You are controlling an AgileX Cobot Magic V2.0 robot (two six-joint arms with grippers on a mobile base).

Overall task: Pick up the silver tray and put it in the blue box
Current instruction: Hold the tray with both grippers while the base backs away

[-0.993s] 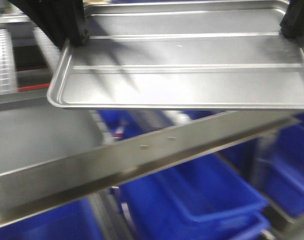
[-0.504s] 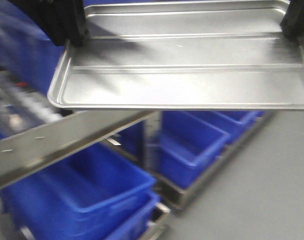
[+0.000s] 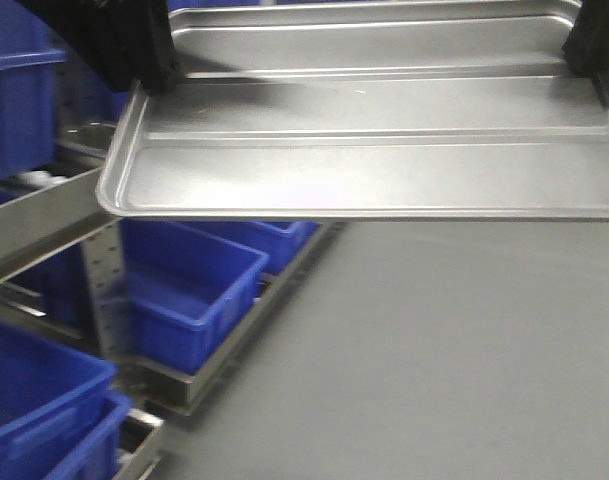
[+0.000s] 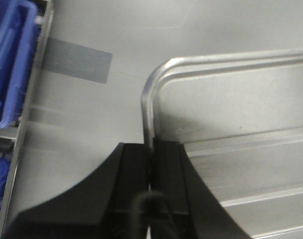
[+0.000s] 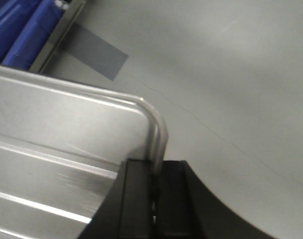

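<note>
The silver tray (image 3: 374, 150) is held up in the air across the top of the front view, level, its two long ridges showing. My left gripper (image 3: 149, 80) is shut on the tray's left rim; in the left wrist view the jaws (image 4: 151, 149) pinch the rim of the tray (image 4: 241, 109). My right gripper (image 3: 584, 50) is shut on the right rim; the right wrist view shows it (image 5: 156, 167) clamped beside the tray's rounded corner (image 5: 66, 114). Several blue boxes (image 3: 189, 275) sit low on the left, under and beside the tray's left end.
A metal rack with a shelf rail (image 3: 34, 220) and floor frame (image 3: 234, 345) holds the blue crates at left. More crates sit at lower left (image 3: 34, 410) and upper left (image 3: 19, 90). Grey floor (image 3: 434, 360) spreads to the right, with a darker tape patch (image 4: 76, 60).
The background has swept left: the metal rail and blue crates slid from the centre to the left edge, and bare grey floor now fills the right. The tray stays fixed in both grippers.
</note>
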